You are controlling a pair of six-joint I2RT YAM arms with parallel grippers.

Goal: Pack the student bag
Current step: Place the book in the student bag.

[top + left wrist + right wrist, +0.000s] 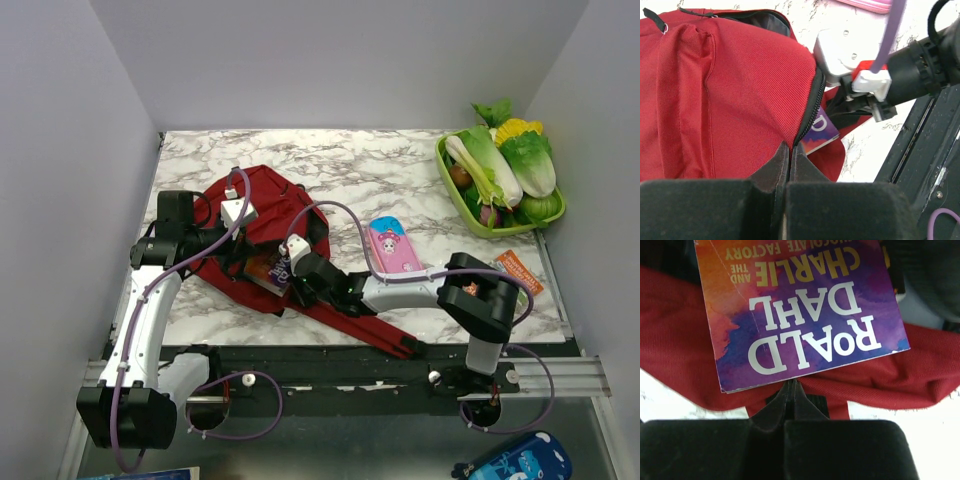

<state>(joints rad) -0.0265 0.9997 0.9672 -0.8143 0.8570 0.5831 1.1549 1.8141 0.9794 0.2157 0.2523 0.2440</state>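
I'm partway through loading the large dark red fabric backpack (270, 200), which lies left of centre on the marble table (400, 180). A purple-and-orange Roald Dahl paperback (805, 315) sits half inside its zip mouth and, I judge, needs pushing deeper. The left gripper (789, 148) is clamped on the bag's zip edge. The right gripper (792, 386) is closed tight, its tips at the book's near edge.

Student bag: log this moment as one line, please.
left gripper: shut on student bag at zipper edge | right gripper: shut, tips at Roald Dahl book | book: partly in bag opening
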